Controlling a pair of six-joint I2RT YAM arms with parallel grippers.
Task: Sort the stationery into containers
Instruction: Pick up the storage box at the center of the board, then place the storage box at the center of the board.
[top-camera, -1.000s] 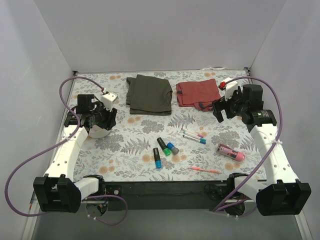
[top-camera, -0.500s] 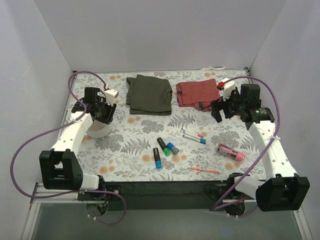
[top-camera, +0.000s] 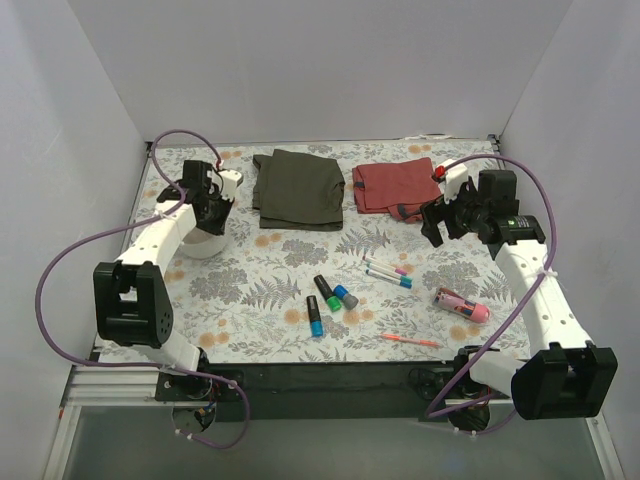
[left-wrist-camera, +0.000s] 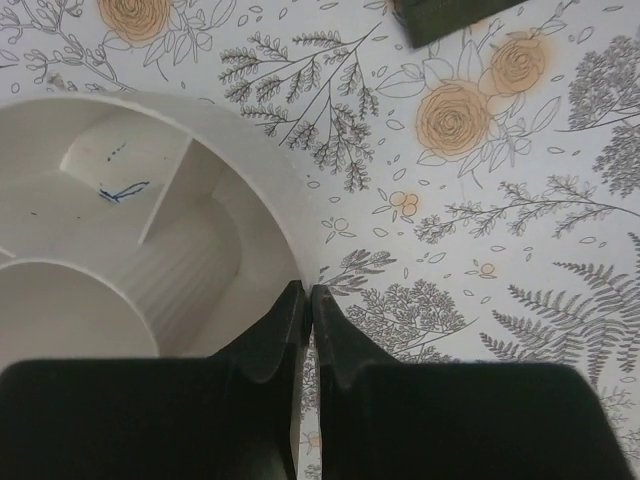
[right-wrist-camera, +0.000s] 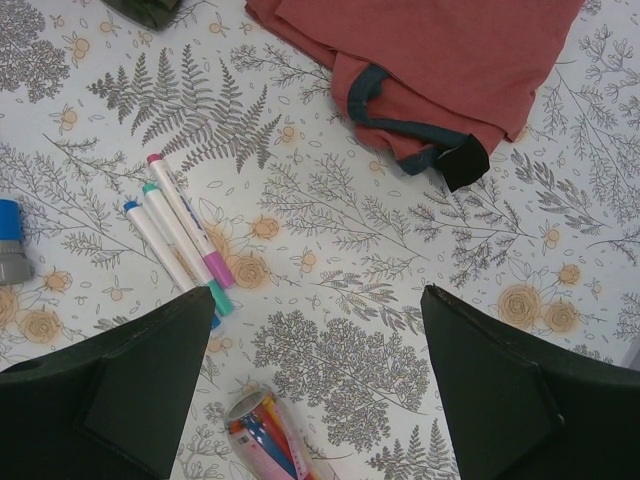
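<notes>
The round white divided bowl (top-camera: 203, 244) stands at the far left of the table. My left gripper (top-camera: 212, 214) is shut on its right-hand rim. The left wrist view shows the fingertips pinching the bowl's wall (left-wrist-camera: 262, 175) and empty compartments inside. Three short black markers (top-camera: 330, 298) with blue, green and grey caps lie mid-table. Thin white pens (top-camera: 388, 272), a fat pink tube (top-camera: 461, 305) and a pink-orange pen (top-camera: 410, 340) lie to the right. My right gripper (top-camera: 433, 222) is open and empty above the table, with the white pens (right-wrist-camera: 180, 225) and the tube (right-wrist-camera: 265, 435) below it.
A folded olive cloth (top-camera: 298, 188) and a folded red cloth (top-camera: 397, 186) lie at the back. The red cloth (right-wrist-camera: 430, 70) fills the top of the right wrist view. White walls enclose the table on three sides. Purple cables loop from both arms.
My left arm has swung its elbow back, and its gripper has moved farther back with the bowl's rim in it. The bowl shifted slightly back. The right arm barely moved.
</notes>
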